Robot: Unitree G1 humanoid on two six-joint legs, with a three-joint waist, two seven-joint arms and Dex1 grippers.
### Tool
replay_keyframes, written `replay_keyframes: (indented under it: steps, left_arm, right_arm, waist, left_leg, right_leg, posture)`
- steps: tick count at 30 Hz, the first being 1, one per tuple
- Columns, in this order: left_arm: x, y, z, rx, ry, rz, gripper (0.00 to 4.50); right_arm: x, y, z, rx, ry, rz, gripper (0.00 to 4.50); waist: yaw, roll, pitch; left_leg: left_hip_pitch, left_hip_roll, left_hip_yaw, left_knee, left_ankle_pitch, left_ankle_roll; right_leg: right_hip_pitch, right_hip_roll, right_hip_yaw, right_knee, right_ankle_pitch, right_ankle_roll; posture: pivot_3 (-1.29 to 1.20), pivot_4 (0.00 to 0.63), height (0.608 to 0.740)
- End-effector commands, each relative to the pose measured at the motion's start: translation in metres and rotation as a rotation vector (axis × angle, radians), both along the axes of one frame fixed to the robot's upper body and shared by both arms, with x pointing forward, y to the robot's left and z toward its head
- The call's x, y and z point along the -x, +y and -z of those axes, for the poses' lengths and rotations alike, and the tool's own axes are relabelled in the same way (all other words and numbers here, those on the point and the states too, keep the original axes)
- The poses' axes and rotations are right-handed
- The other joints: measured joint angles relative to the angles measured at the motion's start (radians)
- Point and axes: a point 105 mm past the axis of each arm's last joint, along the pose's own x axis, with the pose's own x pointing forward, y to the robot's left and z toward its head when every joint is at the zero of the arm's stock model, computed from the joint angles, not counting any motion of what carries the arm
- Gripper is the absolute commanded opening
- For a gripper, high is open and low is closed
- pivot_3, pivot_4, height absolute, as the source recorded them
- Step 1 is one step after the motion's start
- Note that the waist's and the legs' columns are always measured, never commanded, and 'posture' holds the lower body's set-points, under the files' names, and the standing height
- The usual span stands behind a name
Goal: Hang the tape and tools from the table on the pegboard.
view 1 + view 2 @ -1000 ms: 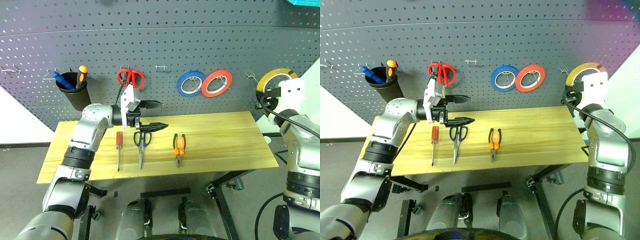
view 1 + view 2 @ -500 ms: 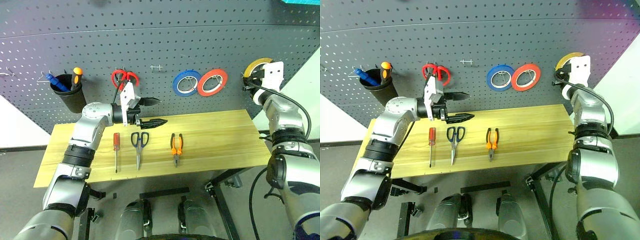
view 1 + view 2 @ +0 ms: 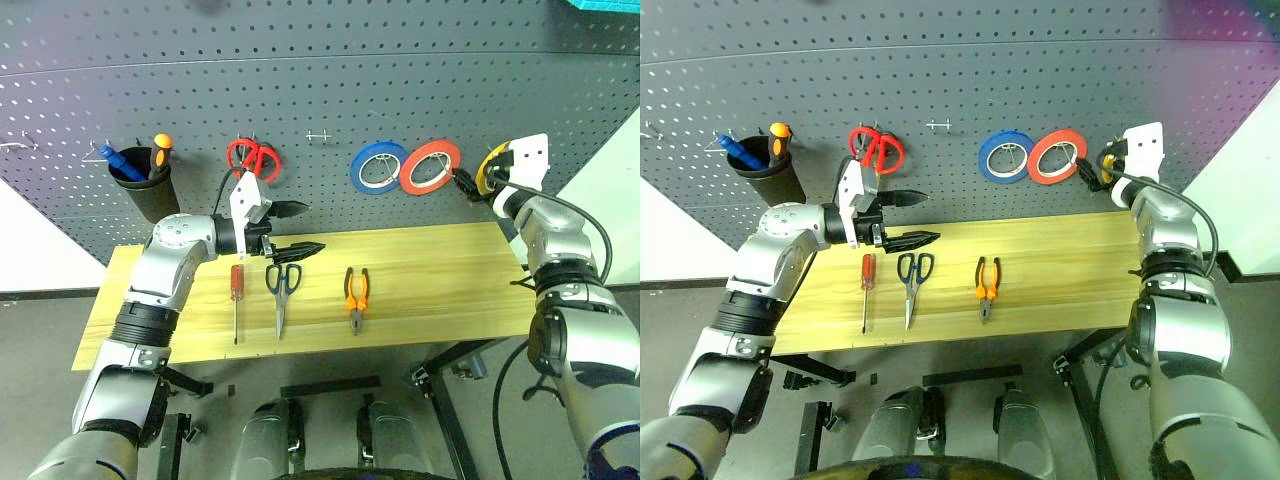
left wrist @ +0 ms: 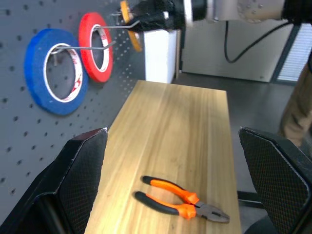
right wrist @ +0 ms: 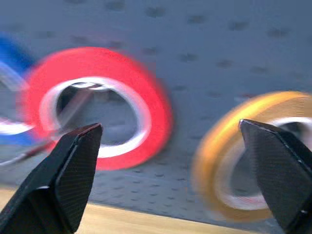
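Observation:
The yellow tape [image 3: 485,164] sits against the dark grey pegboard [image 3: 400,80], just right of the red roll. My right gripper [image 3: 474,177] is at the tape with its fingers [image 5: 63,175] spread wide, open, the roll [image 5: 219,161] showing beyond them. On the wooden table [image 3: 450,270] lie a red-handled screwdriver [image 3: 238,282], black-handled scissors [image 3: 283,281] and orange-and-black pliers [image 3: 357,291], side by side. My left gripper [image 3: 296,228] hovers open and empty above the screwdriver and scissors, pointing right along the board.
On the pegboard hang a black cup [image 3: 145,188] holding blue and orange screwdrivers, red-handled scissors [image 3: 255,158], a blue roll [image 3: 380,166] and a red roll [image 3: 431,166]. A bare hook [image 3: 318,134] sits between the scissors and the blue roll.
My right gripper carried the yellow tape left and down to the board beside the red roll, then opened. The left gripper has stayed put. The camera barely shifted.

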Motion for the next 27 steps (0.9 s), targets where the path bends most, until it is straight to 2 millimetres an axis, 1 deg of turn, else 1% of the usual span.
replay_keyframes:
  steps: [1,3,4,5,6,7,9,11,15,19,22,23,27]
  left_arm:
    - [0.003,0.009,-0.013,0.026,-0.048,-0.016,4.5]
    - [0.006,0.014,-0.011,0.022,-0.049,-0.015,4.5]
    - [0.006,0.017,-0.006,0.007,-0.037,-0.025,4.5]
    - [0.006,0.022,0.0,-0.018,-0.025,-0.037,4.5]
    - [0.007,0.028,0.008,-0.05,-0.019,-0.044,4.5]
    - [0.008,0.034,0.016,-0.08,-0.012,-0.05,4.5]
    - [0.012,0.044,0.028,-0.127,0.009,-0.048,4.5]
    - [0.014,0.055,0.041,-0.182,0.028,-0.055,4.5]
    - [0.019,0.075,0.062,-0.287,0.068,-0.051,4.5]
    - [0.021,0.087,0.067,-0.337,0.087,-0.039,4.5]
    - [0.021,0.092,0.071,-0.369,0.088,-0.03,4.5]
    - [0.022,0.092,0.071,-0.376,0.085,-0.028,4.5]
    - [0.026,0.09,0.069,-0.389,0.095,-0.003,4.5]
  right_arm:
    - [0.028,0.035,0.0,-0.025,0.086,-0.166,4.48]
    - [0.048,0.052,0.017,-0.027,0.196,-0.207,4.48]
    - [0.056,0.062,0.024,-0.025,0.24,-0.23,4.48]
    - [0.061,0.07,0.03,-0.032,0.287,-0.239,4.48]
    - [0.062,0.075,0.039,-0.055,0.352,-0.213,4.48]
    - [0.062,0.078,0.047,-0.078,0.416,-0.176,4.48]
    - [0.058,0.084,0.057,-0.121,0.492,-0.129,4.48]
    - [0.055,0.091,0.066,-0.128,0.559,-0.102,4.48]
    - [0.045,0.108,0.076,-0.161,0.665,-0.057,4.48]
    - [0.038,0.124,0.091,-0.192,0.766,0.009,4.48]
    - [0.037,0.132,0.1,-0.208,0.811,0.043,4.48]
    - [0.037,0.133,0.102,-0.21,0.821,0.052,4.48]
    - [0.043,0.148,0.108,-0.191,0.85,0.024,4.48]
  waist:
    - [0.008,0.0,0.0]
    - [0.012,0.0,0.0]
    - [0.012,0.0,0.0]
    - [0.01,0.0,0.0]
    - [0.008,0.0,0.0]
    - [0.005,0.0,0.0]
    - [0.001,-0.001,0.0]
    - [-0.004,-0.001,0.0]
    - [-0.006,-0.001,0.0]
    - [-0.006,-0.001,0.0]
    - [-0.006,-0.001,0.001]
    - [-0.006,-0.001,0.001]
    - [-0.008,-0.003,0.006]
  left_leg:
    - [0.0,0.0,-0.002,0.0,0.0,0.0]
    - [0.0,0.0,-0.002,0.001,0.0,0.0]
    - [0.0,0.0,-0.002,0.001,0.0,0.0]
    - [0.001,0.0,-0.001,0.001,-0.003,0.004]
    - [0.003,0.0,-0.001,0.001,-0.004,0.006]
    - [0.004,0.001,-0.001,0.001,-0.004,0.006]
    - [0.008,0.002,-0.001,0.001,-0.006,0.003]
    - [0.008,0.003,0.0,0.001,-0.006,0.003]
    - [0.007,0.002,0.002,0.0,-0.006,0.002]
    - [0.004,0.002,0.004,-0.003,-0.006,0.003]
    - [0.001,0.002,0.006,-0.004,-0.006,0.003]
    - [0.0,0.002,0.006,-0.004,-0.006,0.003]
    - [-0.008,0.001,0.006,-0.002,-0.005,0.006]
  right_leg:
    - [0.0,0.0,0.0,0.0,0.0,0.0]
    - [-0.001,0.0,0.001,0.001,0.0,0.0]
    - [-0.001,-0.001,0.002,0.002,0.0,0.0]
    - [-0.001,-0.001,0.002,0.002,0.0,-0.001]
    - [-0.001,-0.001,0.003,0.002,0.0,-0.001]
    - [-0.001,-0.001,0.004,0.002,0.001,-0.002]
    - [0.002,-0.001,0.005,0.002,0.0,-0.007]
    - [-0.001,-0.002,0.005,0.002,0.0,-0.009]
    - [-0.005,-0.003,0.008,0.001,0.0,-0.009]
    - [-0.009,-0.005,0.01,0.001,0.0,-0.009]
    - [-0.012,-0.005,0.012,0.001,0.0,-0.009]
    - [-0.014,-0.006,0.012,0.001,0.0,-0.009]
    - [-0.018,-0.006,0.013,0.002,0.0,-0.009]
  posture:
    - [0.09,0.089,0.74]
    - [0.08,0.092,0.74]
    - [0.08,0.092,0.74]
    - [0.08,0.098,0.74]
    - [0.08,0.101,0.74]
    - [0.07,0.103,0.74]
    - [0.07,0.109,0.74]
    - [0.07,0.113,0.74]
    - [0.08,0.131,0.74]
    - [0.09,0.15,0.74]
    - [0.1,0.166,0.74]
    - [0.1,0.177,0.74]
    - [0.11,0.209,0.74]
